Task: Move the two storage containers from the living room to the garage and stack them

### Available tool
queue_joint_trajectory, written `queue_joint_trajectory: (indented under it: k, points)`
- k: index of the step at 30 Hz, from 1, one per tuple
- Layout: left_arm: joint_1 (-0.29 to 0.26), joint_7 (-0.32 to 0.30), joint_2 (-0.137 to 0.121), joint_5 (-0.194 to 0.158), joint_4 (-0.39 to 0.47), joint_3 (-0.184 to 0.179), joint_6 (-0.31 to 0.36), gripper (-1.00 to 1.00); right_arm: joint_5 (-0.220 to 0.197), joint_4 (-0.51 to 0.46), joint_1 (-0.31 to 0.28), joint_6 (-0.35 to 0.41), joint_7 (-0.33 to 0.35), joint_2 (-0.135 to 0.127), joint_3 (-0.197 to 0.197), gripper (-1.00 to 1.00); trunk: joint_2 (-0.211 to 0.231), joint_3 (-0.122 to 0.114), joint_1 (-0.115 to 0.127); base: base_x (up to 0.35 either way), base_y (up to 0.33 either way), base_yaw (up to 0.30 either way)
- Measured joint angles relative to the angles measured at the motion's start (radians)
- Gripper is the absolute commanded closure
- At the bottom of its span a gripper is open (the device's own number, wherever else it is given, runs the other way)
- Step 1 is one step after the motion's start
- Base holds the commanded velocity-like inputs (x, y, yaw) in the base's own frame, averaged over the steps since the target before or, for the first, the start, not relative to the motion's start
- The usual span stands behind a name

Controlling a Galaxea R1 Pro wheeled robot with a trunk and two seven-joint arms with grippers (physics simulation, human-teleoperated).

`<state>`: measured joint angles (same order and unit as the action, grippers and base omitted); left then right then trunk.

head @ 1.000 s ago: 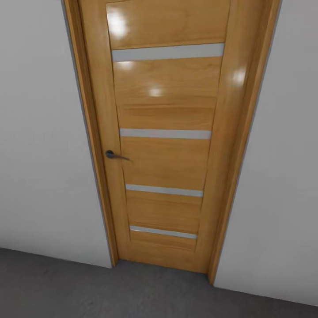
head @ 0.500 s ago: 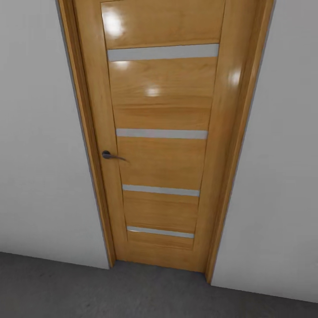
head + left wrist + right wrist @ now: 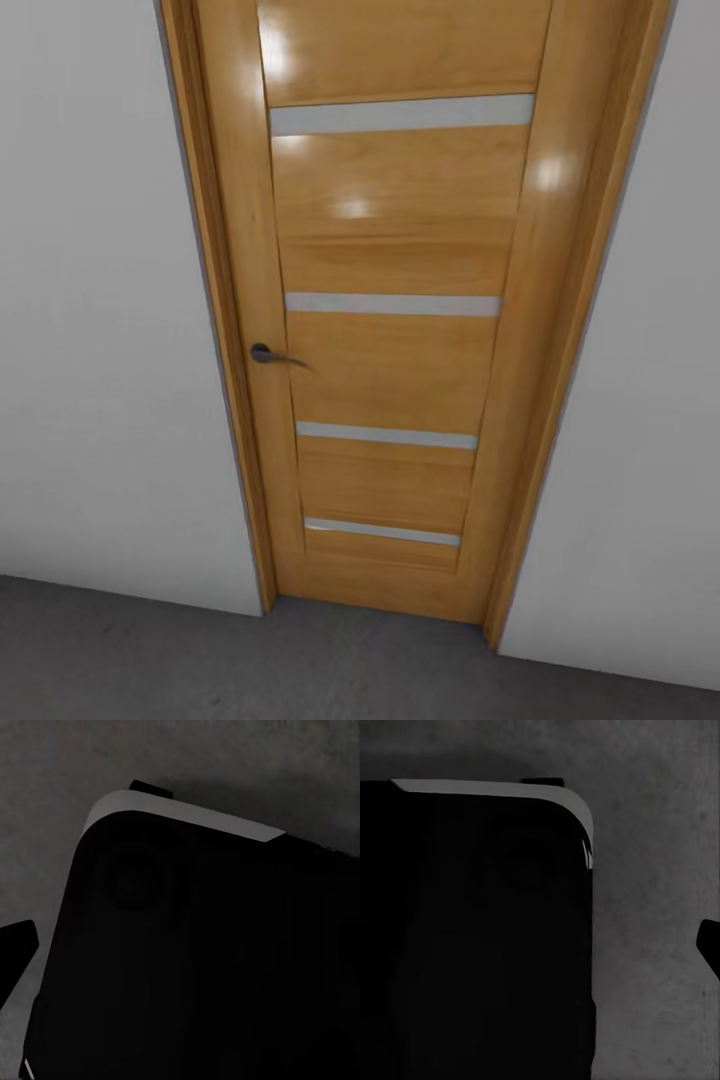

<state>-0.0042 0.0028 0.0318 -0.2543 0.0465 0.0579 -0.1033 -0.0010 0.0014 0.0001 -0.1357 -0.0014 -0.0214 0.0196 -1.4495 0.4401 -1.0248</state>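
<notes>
Floor (image 3: 130, 650), matte dark grey, meets a closed wooden door (image 3: 390, 330); tool states cannot be told.

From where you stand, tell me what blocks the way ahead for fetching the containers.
A shut wooden door fills the frame straight ahead, its dark handle on the left edge, white wall either side. No containers are in view, so nothing more can be judged.

Home interior: wooden door (image 3: 385, 330), white wall (image 3: 100, 300), grey floor (image 3: 150, 660).
</notes>
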Motion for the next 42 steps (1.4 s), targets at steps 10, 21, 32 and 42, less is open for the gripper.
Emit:
queue_joint_trajectory:
  k: [10, 21, 32, 42]
  points:
    - [0.0, 0.0, 0.0, 0.0, 0.0, 0.0, 0.0, -1.0, -0.002, 0.0, 0.0, -0.006, 0.0, 0.002, 0.0, -1.0, 0.0, 0.0, 0.0, 0.079, 0.175, -0.065]
    - [0.0, 0.0, 0.0, 0.0, 0.0, 0.0, 0.0, -1.0, -0.003, 0.0, 0.0, -0.006, 0.0, 0.002, 0.0, -1.0, 0.0, 0.0, 0.0, 0.002, 0.004, -0.239]
    - [0.0, 0.0, 0.0, 0.001, 0.0, 0.0, 0.0, -1.0, 0.0, 0.0, 0.0, -0.002, 0.0, 0.002, 0.0, -1.0, 0.0, 0.0, 0.0, 0.007, 0.0, -0.139]
    - [0.0, -0.001, 0.0, 0.001, 0.0, 0.0, 0.0, -1.0, 0.002, 0.0, 0.0, -0.001, 0.0, 0.001, 0.0, -1.0, 0.0, 0.0, 0.0, 0.25, 0.0, -0.004]
